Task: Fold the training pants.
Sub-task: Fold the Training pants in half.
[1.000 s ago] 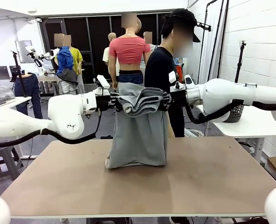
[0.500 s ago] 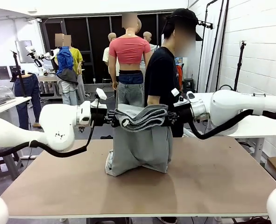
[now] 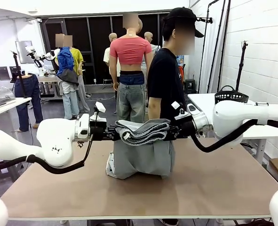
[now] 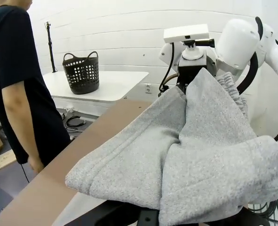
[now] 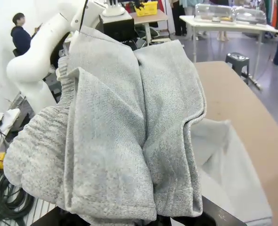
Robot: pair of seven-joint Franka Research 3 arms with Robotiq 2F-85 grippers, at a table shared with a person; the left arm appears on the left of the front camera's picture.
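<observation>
hanging legs-down onto the table (image 3: 214, 188), training pants (image 3: 143, 150) pinched by left gripper (image 3: 116, 132) and right gripper (image 3: 170, 131)

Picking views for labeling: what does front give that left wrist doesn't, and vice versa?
Front alone: both claws, left claw and right claw, shut on the training pants from either side, with the lower part hanging down and bunching on the table.

Left wrist alone: close texture of the fabric folds, the gathered waistband, and the floor beside the table with cables.

Both: the pants held between the arms, the person in a black shirt, the black mesh basket.
</observation>
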